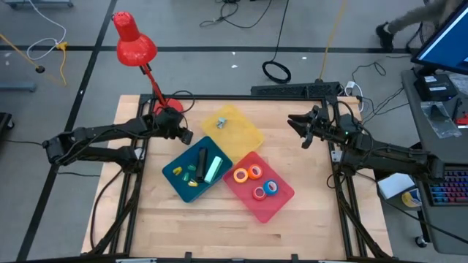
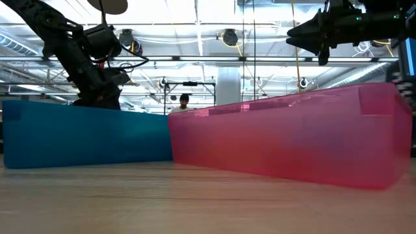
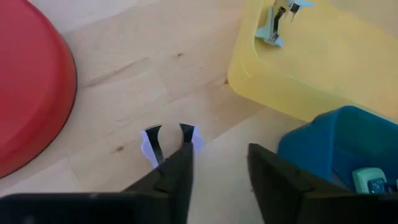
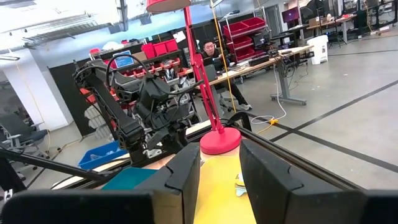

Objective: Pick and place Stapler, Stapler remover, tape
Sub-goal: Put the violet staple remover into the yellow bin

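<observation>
Left end effector (image 1: 186,136), mine: fingers apart, empty, centre-left | tape (image 1: 254,180) in pink tray (image 1: 281,204) | stapler remover (image 1: 221,121) in yellow tray (image 1: 250,136) | sorting looks unfinished.

No legible txt, labels, brand names or nos. anywhere, trays, tools, lamp, bkgd all unreadable

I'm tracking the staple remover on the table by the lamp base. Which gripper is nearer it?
Left. The left gripper hovers right over the staple remover; the right gripper waits across the yellow tray.

Left gripper (image 3: 217,165) hangs low with jaws parted and empty; right gripper (image 1: 294,120) hovers raised.
</observation>
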Available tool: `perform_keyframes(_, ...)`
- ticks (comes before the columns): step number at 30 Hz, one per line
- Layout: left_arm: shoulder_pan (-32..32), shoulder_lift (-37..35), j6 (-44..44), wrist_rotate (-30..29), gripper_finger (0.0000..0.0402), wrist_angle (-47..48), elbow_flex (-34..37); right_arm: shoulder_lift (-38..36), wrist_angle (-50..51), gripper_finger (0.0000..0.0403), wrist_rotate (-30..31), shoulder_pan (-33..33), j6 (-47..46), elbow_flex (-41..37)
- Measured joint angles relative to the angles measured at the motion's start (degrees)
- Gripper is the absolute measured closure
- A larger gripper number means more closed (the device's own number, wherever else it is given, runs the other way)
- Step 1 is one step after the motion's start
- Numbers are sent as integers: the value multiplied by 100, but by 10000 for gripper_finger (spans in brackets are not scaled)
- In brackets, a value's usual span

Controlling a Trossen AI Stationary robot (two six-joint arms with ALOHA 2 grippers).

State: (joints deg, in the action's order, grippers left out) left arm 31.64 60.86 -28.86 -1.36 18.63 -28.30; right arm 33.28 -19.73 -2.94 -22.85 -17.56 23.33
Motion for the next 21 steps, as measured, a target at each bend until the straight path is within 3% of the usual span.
perform_keyframes(7, 0, 194, -21, -20, 191, 105, -2, 0, 0, 296, 2, 0, 0, 0)
perform_keyframes(21, -17, 1574, 316, -23, 190, -497, -30, 2, -17, 298, 15, 2, -131, 0)
